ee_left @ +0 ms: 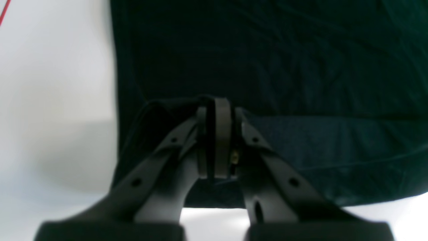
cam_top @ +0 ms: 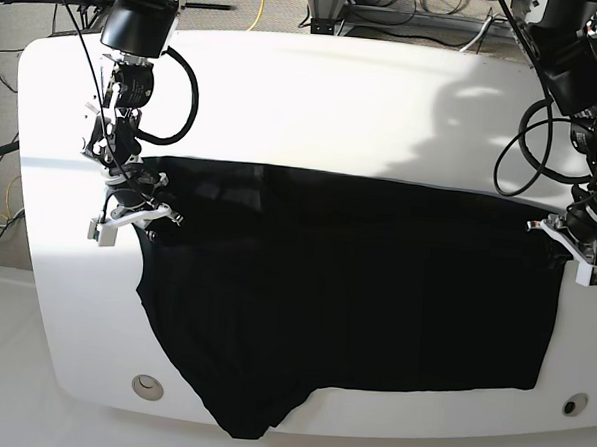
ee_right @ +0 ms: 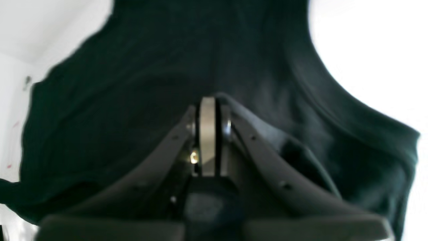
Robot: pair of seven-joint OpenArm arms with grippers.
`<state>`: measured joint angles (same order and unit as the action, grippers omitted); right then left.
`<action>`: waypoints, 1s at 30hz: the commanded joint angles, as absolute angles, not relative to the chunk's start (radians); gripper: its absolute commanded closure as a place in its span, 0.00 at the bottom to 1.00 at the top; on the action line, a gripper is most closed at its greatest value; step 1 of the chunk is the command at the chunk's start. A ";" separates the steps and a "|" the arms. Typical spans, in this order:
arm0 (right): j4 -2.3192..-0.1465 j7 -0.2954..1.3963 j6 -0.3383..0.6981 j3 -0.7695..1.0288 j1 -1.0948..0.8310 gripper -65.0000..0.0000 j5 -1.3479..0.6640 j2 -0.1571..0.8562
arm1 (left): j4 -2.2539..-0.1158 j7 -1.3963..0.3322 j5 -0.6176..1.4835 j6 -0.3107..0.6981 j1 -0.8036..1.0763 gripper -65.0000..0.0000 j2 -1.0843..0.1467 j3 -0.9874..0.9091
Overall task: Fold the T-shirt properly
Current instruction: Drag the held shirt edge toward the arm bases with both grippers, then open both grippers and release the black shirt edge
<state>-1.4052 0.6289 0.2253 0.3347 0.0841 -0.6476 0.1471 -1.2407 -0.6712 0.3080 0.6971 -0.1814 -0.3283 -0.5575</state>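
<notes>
Much bare white surface [cam_top: 386, 88] lies behind the T-shirt [cam_top: 355, 297], whose front corner droops over the surface's near edge. Left pincer [cam_top: 575, 238] and right pincer [cam_top: 129, 207] each clamp a T-shirt edge at opposite ends

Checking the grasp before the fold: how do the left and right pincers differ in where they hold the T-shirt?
The left pincer pinches the straight hem corner of the T-shirt; the right pincer pinches near the collar. Cloth lies flatter by the left, more draped by the right. Both are shut on fabric.
</notes>
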 commanded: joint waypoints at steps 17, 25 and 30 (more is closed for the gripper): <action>-1.421 0.604 0.244 0.330 0.112 0.36 -0.597 0.159 | -1.268 -0.877 0.221 0.698 -0.247 0.76 -0.339 -0.544; -1.445 0.596 0.244 0.330 0.115 0.29 -0.584 0.163 | -1.272 -0.828 0.235 0.698 -0.259 0.59 -0.341 -0.536; -1.482 0.616 0.243 0.353 0.116 0.28 -0.560 0.170 | -1.283 -0.747 0.240 0.698 -0.251 0.49 -0.344 -0.528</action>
